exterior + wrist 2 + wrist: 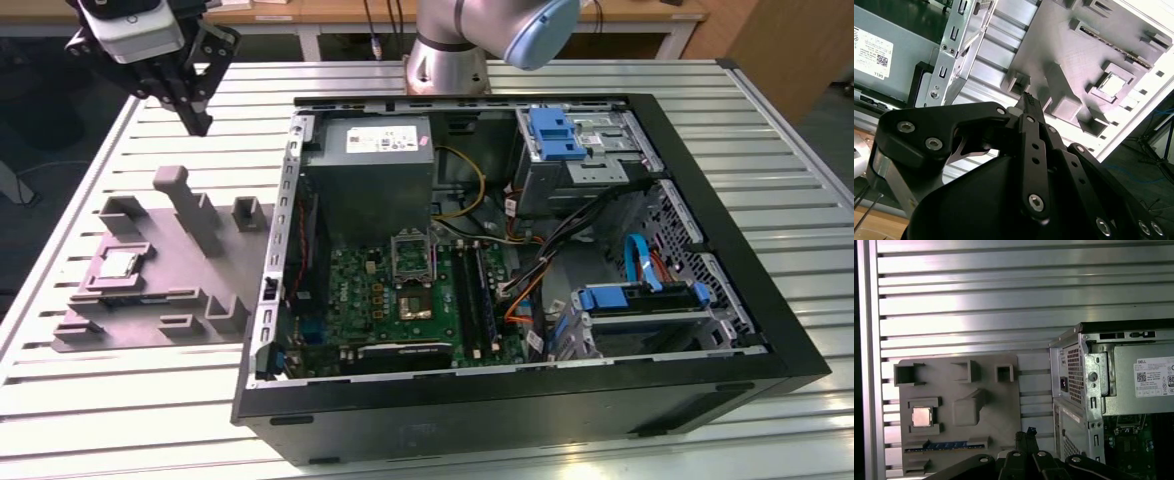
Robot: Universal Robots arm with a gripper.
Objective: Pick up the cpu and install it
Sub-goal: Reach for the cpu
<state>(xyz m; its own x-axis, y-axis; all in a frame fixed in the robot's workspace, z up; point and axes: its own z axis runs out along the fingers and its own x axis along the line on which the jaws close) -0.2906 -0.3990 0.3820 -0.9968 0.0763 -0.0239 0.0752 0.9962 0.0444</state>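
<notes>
We see a slatted aluminium bench (pixel 534 75) carrying a large open black computer case (pixel 787 330), its side off and the green motherboard (pixel 400 300) exposed. Beside the case, toward the exterior view's left, a grey fixture plate (pixel 174 270) with raised blocks lies flat on the bench. Inside the case, the grey power supply (pixel 380 190) bears a white printed label (pixel 387 140) with barcodes and small text. The black claw (pixel 198 118) hangs raised over the bench near the plate, its fingers drawn together and gripping nothing. The cpu (pixel 120 265) sits silvery side up in a square recess of the plate, on the side away from the case, well apart from the claw.
</notes>
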